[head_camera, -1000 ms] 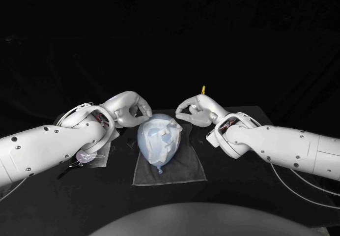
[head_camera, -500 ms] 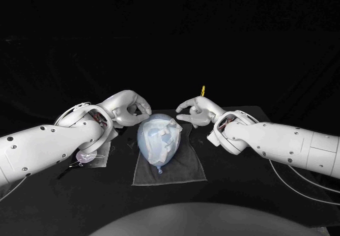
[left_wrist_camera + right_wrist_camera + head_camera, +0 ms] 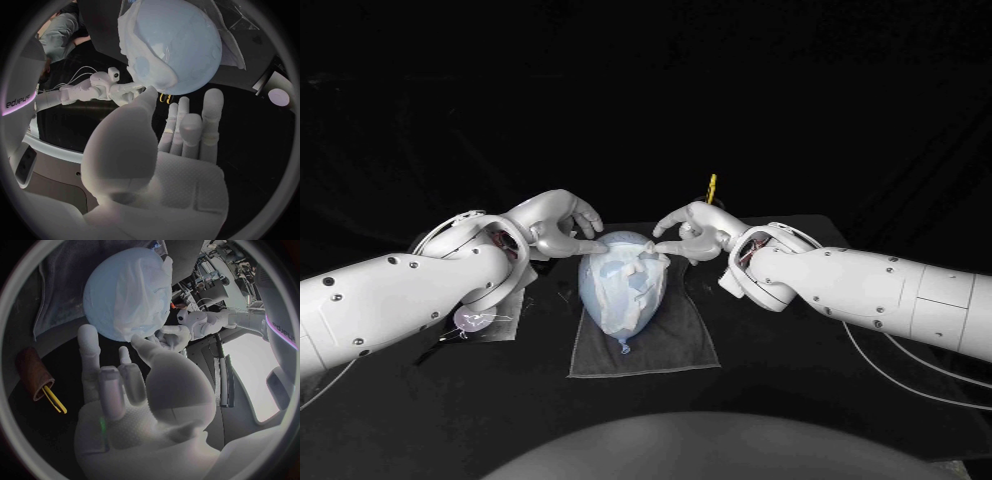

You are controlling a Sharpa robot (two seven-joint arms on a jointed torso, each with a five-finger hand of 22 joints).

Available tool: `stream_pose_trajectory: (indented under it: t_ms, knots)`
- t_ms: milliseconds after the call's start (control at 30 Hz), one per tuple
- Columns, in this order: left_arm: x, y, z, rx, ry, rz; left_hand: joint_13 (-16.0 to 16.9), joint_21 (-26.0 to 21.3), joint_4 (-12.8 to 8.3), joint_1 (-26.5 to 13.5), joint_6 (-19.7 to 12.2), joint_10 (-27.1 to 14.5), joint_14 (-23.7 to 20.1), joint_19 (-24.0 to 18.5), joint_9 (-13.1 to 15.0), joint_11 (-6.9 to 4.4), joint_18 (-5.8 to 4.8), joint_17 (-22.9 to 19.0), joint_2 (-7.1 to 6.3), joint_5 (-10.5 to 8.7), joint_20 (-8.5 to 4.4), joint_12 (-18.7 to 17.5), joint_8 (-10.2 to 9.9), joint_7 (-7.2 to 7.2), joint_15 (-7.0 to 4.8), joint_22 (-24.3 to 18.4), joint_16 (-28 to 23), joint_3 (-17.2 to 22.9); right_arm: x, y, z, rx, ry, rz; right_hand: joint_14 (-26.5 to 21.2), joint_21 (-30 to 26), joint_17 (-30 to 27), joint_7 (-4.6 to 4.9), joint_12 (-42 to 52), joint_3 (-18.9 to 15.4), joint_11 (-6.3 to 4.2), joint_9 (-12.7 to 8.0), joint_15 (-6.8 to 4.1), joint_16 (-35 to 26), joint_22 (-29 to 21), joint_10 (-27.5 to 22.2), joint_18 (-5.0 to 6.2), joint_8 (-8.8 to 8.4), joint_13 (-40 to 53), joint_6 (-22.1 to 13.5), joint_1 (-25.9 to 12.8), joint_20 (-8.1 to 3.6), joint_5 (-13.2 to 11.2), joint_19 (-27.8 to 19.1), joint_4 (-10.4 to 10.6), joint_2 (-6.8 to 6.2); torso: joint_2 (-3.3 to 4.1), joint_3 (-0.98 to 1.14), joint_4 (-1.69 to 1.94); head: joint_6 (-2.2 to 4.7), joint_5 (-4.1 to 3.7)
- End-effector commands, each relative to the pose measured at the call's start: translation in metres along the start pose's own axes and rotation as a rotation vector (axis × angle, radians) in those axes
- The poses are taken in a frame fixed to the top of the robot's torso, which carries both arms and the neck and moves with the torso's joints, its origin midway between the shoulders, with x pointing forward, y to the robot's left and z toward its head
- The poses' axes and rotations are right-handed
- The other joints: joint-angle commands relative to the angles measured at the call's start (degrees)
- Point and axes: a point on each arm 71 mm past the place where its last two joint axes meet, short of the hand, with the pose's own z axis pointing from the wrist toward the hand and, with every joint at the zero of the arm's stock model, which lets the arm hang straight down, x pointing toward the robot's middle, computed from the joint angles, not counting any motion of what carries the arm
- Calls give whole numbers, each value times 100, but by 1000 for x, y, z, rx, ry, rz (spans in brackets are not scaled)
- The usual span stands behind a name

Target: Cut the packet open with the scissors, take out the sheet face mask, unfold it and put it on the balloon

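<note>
- Sheet mask (image 3: 640, 266) already drapes the balloon (image 3: 620, 295); cutting, taking out and unfolding look done; only smoothing at the far end seems left.
- Balloon lies on a grey cloth (image 3: 678, 348), mid-table; its long axis runs away from the robot; knot points toward the robot, round end sits between the hands.
- Left hand (image 3: 560, 226) and right hand (image 3: 689, 230): fingers apart, gripping nothing; tips apparently touch the round end.

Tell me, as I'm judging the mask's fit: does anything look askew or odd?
The sheet mask lies creased and bunched over the balloon, not smooth; it reaches almost to the knot.
</note>
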Motion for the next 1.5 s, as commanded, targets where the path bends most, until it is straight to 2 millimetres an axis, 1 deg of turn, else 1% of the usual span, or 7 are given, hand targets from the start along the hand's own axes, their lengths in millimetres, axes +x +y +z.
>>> stream_pose_trajectory:
  t_ms: [33,367,500,767,1167,1333,1500]
  knots:
    - [4,1,1,-29,56,46,64,-22,133,171,-6,-73,-32,-20,-11,-29,71,-12,50,-2,-14,165,112,-46,-24,-1,23,-248,3,2,1,-9,33,-23,462,18,1090,10,-1,-51,33,-9,31,0,21,5,63,-25,958,-9,-10,-1,-20,-16,3,-44,0,2,2,0,7]
    - [9,0,1,-23,90,61,290,11,553,605,117,-179,23,36,-72,-153,53,84,218,-4,-91,720,491,-199,-129,71,89,-783,4,3,3,-11,29,-18,477,48,1134,12,28,-85,36,-26,37,13,47,25,67,-40,976,21,-30,15,-21,-3,27,-33,0,-2,-2,0,-8]
    - [10,-1,1,-17,92,61,366,73,586,715,171,-147,98,96,-114,-198,36,239,285,-4,-118,898,561,-245,-165,168,147,-846,5,3,4,-12,33,-14,479,66,1140,14,42,-112,39,-39,39,15,62,33,69,-56,983,26,-48,24,-21,7,45,-31,1,-2,-2,0,-7]
    - [12,-3,1,-3,102,65,702,375,591,1006,362,-69,404,359,-280,-330,-38,890,461,-2,-213,1540,692,-358,-280,609,373,-825,7,5,5,-14,50,-8,483,81,1151,14,64,-141,40,-51,42,20,75,49,72,-70,997,37,-65,33,-21,15,68,-22,-3,-2,0,0,-11]
    - [14,-5,1,6,117,80,850,498,599,1056,364,-106,511,452,-433,-355,-72,1142,502,-2,-244,1819,670,-364,-308,792,448,-793,12,5,5,-9,102,-7,506,166,1215,-87,168,-199,-39,-73,-12,40,153,124,89,8,1061,401,-11,27,-20,59,131,117,-2,-1,-5,0,6]
    - [15,-6,1,10,122,87,871,546,596,1178,417,-113,541,484,-523,-371,-80,1214,616,-1,-251,1881,645,-375,-318,860,468,-654,13,5,5,-7,109,-9,518,201,1249,-136,200,-181,-80,-80,-45,49,184,150,86,41,1081,520,17,3,-20,80,159,210,-5,0,-1,0,1]
    - [16,-6,2,12,125,95,855,621,598,1298,578,-64,578,538,-637,-411,-96,1294,734,0,-270,1904,633,-414,-352,969,488,-421,14,6,5,-7,110,-13,534,277,1290,-229,245,-149,-158,-61,-108,59,246,190,76,136,1112,735,89,-45,-20,128,163,318,-3,1,-5,0,-1]
